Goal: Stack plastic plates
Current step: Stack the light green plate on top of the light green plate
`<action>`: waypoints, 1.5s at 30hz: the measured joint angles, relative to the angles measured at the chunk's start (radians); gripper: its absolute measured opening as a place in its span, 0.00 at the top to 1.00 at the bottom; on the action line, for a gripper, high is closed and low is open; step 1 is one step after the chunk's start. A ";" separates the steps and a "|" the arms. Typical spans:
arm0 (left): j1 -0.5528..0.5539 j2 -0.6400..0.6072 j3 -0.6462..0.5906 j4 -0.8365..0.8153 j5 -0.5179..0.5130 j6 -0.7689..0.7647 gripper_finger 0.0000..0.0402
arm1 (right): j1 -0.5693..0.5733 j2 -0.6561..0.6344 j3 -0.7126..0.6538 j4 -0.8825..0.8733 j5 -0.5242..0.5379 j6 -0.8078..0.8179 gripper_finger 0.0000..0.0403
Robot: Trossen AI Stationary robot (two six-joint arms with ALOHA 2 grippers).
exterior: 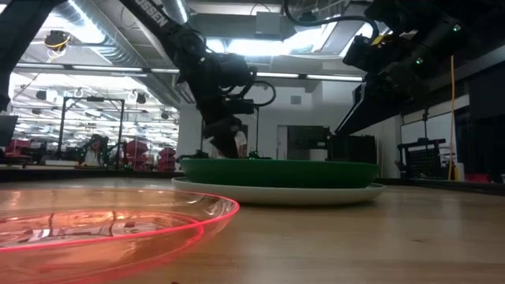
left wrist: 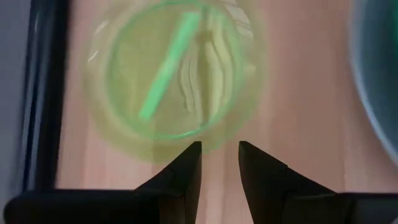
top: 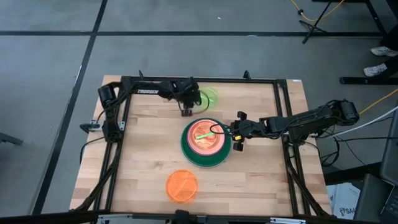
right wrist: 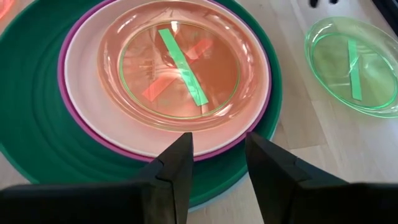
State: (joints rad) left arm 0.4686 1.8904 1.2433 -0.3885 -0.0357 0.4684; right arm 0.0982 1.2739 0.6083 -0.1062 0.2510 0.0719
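Plates are sitting nested mid-table: dark green plate (top: pixel 190 155) over a light blue plate (exterior: pixel 276 194), then magenta plate (right wrist: pixel 68 99), peach plate (right wrist: pixel 93 106), and small translucent ones, the top one (right wrist: pixel 180 62) carrying a green tape strip, with a red strip showing through beneath it. White lettering "TROSSEN" is showing on the left arm (top: pixel 148 91). Another translucent green plate (top: pixel 209 98) is lying apart near the far edge, tape-striped too. Orange plate (top: pixel 182 185) is resting alone toward the near edge. Left gripper (left wrist: pixel 219 155) is hovering at the lone green plate's rim, fingers parted, holding nothing. Right gripper (right wrist: pixel 217 149) is hanging over the stack's rim, fingers spread, empty.
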 joint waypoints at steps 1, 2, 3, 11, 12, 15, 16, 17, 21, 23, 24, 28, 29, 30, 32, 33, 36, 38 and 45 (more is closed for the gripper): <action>-0.007 0.000 -0.008 0.000 0.000 0.082 0.75 | 0.000 0.000 0.000 0.000 -0.001 0.000 0.66; -0.012 0.001 -0.017 -0.002 0.000 0.161 0.75 | 0.000 0.000 0.000 0.000 0.000 0.000 0.66; -0.016 0.001 -0.026 -0.002 0.000 0.232 0.75 | 0.000 0.000 0.000 0.000 0.000 0.001 0.66; -0.025 0.002 -0.082 0.109 -0.054 0.452 0.75 | 0.000 0.000 0.000 0.001 0.001 0.002 0.66; -0.025 0.002 -0.085 0.133 -0.057 0.453 0.75 | 0.000 0.000 0.000 0.002 0.001 0.002 0.66; -0.024 0.002 -0.095 0.172 -0.052 0.498 0.75 | 0.000 0.000 0.000 0.003 0.001 0.002 0.66; -0.024 0.002 -0.098 0.176 -0.051 0.508 0.75 | 0.000 0.000 0.000 0.004 0.001 0.002 0.66; -0.024 0.002 -0.098 0.176 -0.050 0.509 0.75 | 0.000 0.000 0.000 0.004 0.001 0.002 0.66; -0.024 0.002 -0.098 0.157 -0.027 0.505 0.75 | 0.000 0.000 0.000 0.004 0.002 0.002 0.66; -0.024 0.002 -0.098 0.155 -0.001 0.504 0.75 | 0.000 0.000 0.000 0.004 0.002 0.002 0.66; -0.024 0.002 -0.098 0.161 -0.001 0.504 0.75 | 0.000 0.000 0.000 0.004 0.002 0.002 0.66; -0.024 0.002 -0.098 0.175 -0.006 0.504 0.75 | 0.000 0.000 0.000 0.006 0.002 0.002 0.66; -0.023 0.002 -0.098 0.175 -0.006 0.503 0.75 | 0.000 0.000 0.000 0.008 0.002 0.002 0.66; -0.021 0.002 -0.098 0.172 -0.002 0.503 0.75 | 0.000 0.000 0.000 0.010 0.002 0.002 0.66; -0.016 0.012 -0.098 0.176 0.000 0.503 0.75 | 0.000 0.000 0.000 0.010 0.002 0.002 0.66; -0.015 0.019 -0.098 0.175 0.000 0.503 0.75 | 0.000 0.000 0.000 0.010 0.002 0.002 0.66; -0.014 0.044 -0.098 0.185 -0.004 0.508 0.75 | 0.000 0.000 0.000 0.010 0.002 0.002 0.66; -0.017 0.054 -0.098 0.189 -0.023 0.508 0.75 | 0.000 0.000 0.000 0.010 0.002 0.002 0.66; -0.022 0.053 -0.098 0.211 -0.051 0.514 0.75 | 0.000 0.000 0.000 0.008 0.003 0.002 0.66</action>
State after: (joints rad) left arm 0.4461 1.9438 1.1454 -0.1780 -0.0864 0.9819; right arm 0.0980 1.2739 0.6086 -0.0978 0.2539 0.0734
